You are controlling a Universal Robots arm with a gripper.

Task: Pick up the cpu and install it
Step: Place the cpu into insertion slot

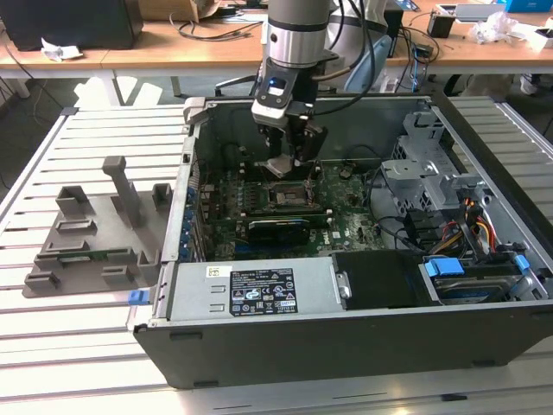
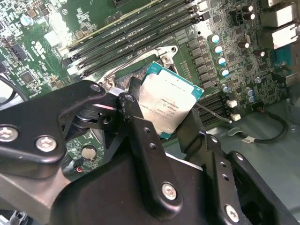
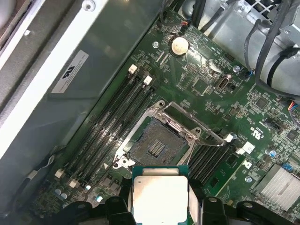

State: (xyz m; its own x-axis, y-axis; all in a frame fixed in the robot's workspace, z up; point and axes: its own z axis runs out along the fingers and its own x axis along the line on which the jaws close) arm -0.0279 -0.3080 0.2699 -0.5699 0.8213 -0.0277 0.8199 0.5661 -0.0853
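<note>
End effector (image 3: 160, 206) is clamping the cpu (image 3: 160, 192) by two opposite edges, holding it above the open socket (image 3: 157, 143). Light, stiff and probably fragile underneath, it is calling for a rim-only hold.

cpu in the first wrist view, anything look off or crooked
Nothing looks damaged. The cpu sits square between the fingers, but its edges are turned relative to the empty socket, so the two are not lined up.

Bright, even light is filling the scene; glare is whitening part of the motherboard (image 2: 54, 28) and the cpu (image 2: 168, 105).
</note>
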